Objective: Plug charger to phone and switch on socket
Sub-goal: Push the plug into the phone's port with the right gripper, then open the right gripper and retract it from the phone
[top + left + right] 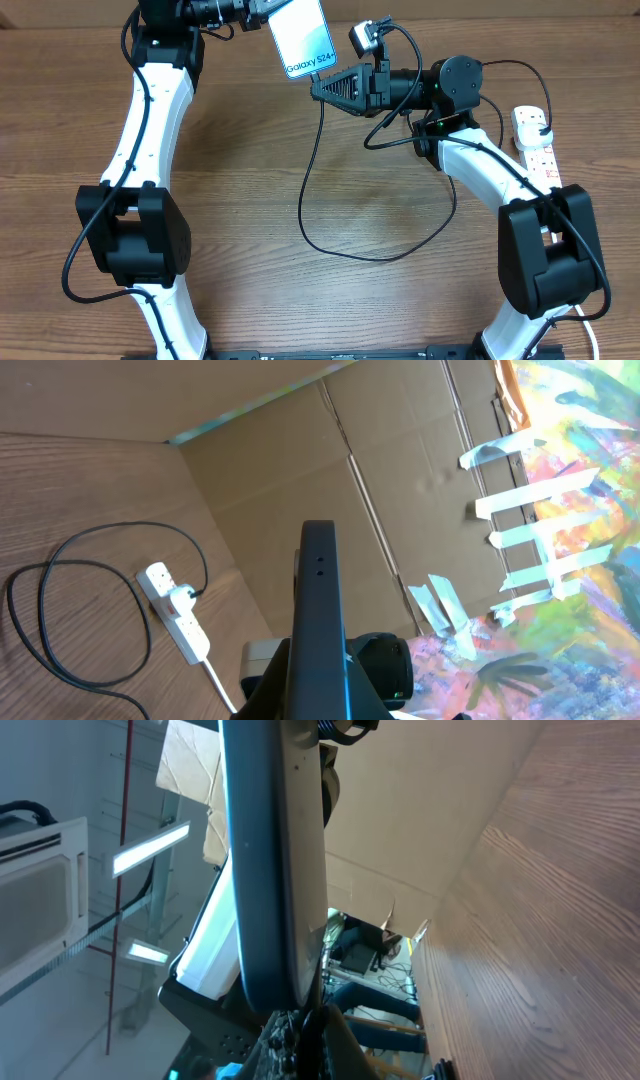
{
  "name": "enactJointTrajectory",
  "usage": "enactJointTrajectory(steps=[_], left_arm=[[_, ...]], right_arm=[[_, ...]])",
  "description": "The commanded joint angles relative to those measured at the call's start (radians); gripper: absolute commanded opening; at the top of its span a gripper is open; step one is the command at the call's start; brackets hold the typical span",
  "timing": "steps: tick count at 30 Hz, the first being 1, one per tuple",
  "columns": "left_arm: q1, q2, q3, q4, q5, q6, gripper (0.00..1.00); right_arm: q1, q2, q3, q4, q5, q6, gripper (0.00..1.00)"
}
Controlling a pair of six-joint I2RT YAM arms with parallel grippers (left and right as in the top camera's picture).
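The right gripper (318, 90) is closing to a point at the phone's (303, 38) bottom edge. It appears to be pinching the charger (312, 170) by its connector end, though the tip itself is hidden. The left gripper (268, 12) is clamping the phone's upper end and lifting it clear of the table (250, 200) at 12 o'clock. From the right fingertips the thin cable is drooping toward 6 o'clock, looping across the wood and running off to the white power strip (537, 150) at 3 o'clock.

The phone is probably rigid, light and slick-faced, so gripping it by the side edges, away from the port, looks safest. The cable is limp, so only the stiff connector body is likely to steer it.

The overhead view is showing the lit screen and the cable's whole run. The left wrist and overhead views are showing the white plug (187, 597) already seated in the strip. The right wrist view is showing the phone edge-on above its fingers, which is useful for judging alignment. No view is making the switch position legible.
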Motion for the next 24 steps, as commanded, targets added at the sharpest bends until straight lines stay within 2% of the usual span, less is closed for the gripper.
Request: enactJointTrajectory(steps=[1,4,5,6,9,15,19,20,22,24], left_arm=[[-0.052,-0.028,0.009,0.000,0.176,0.020,0.04],[-0.043,-0.028,0.009,0.000,0.164,0.021,0.04],[-0.035,-0.028,0.009,0.000,0.153,0.043,0.04],[-0.030,-0.028,0.009,0.000,0.150,0.051,0.04],[0.002,-0.028,0.008,-0.019,0.143,0.074,0.04],[0.074,-0.028,0.008,-0.149,0.142,0.107,0.04],[0.094,-0.028,0.008,-0.206,0.135,0.140,0.04],[0.094,-0.028,0.008,-0.208,0.132,0.147,0.04],[0.094,-0.028,0.008,-0.207,0.131,0.155,0.04],[0.093,-0.028,0.008,-0.208,0.130,0.180,0.04]], right_arm=[[-0.013,-0.021,0.015,0.003,0.174,-0.009,0.07],[-0.013,-0.021,0.015,0.003,0.146,-0.010,0.58],[-0.013,-0.021,0.015,0.008,0.143,-0.011,0.71],[-0.013,-0.021,0.015,0.022,0.142,-0.013,0.75],[-0.026,-0.021,0.015,0.090,0.142,-0.001,0.82],[-0.087,-0.021,0.015,0.070,0.142,0.021,0.83],[-0.126,-0.021,0.015,-0.139,0.138,-0.043,0.83],[-0.135,-0.021,0.015,-0.275,0.138,-0.115,0.83],[-0.141,-0.021,0.015,-0.435,0.138,-0.214,0.82],[-0.142,-0.021,0.015,-0.638,0.140,-0.372,0.79]])
